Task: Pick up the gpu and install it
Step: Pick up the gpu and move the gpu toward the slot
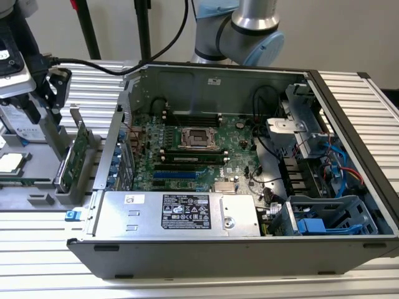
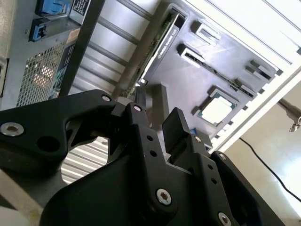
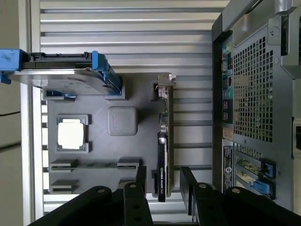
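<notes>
The gpu stands on edge in a slot of the grey holder tray, its silver bracket at one end. In the exterior view the gpu is at the left, outside the open computer case. My gripper hangs above the end of the card opposite the bracket, open, one finger on each side of it and not touching. In the second wrist view the black fingers stand apart, with the gpu beyond them. The exterior view has my gripper above the tray.
On the tray a silver hard drive with blue rails stands beside a square processor. Inside the case lies the green motherboard with its expansion slots, a power supply in front and drive cages at the exterior view's right.
</notes>
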You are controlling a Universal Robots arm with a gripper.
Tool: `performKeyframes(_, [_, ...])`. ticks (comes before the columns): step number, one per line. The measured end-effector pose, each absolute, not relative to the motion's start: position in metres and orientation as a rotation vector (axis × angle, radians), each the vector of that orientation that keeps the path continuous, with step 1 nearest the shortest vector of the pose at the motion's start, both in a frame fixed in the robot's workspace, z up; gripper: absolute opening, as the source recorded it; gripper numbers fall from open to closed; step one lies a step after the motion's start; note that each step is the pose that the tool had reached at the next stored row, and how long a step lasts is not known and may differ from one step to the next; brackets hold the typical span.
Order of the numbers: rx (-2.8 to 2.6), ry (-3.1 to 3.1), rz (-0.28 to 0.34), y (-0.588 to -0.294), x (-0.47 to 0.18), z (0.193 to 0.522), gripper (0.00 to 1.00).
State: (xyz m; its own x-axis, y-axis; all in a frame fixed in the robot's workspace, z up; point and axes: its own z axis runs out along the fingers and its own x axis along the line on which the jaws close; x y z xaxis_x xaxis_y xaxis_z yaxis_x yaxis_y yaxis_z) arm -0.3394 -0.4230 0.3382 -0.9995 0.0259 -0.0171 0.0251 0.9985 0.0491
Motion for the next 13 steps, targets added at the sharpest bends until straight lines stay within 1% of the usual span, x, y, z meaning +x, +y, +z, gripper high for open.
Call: performKeyframes(13, [0.038,3.124,0.077,-0.4299,-0.3394,0.3308,1.00])
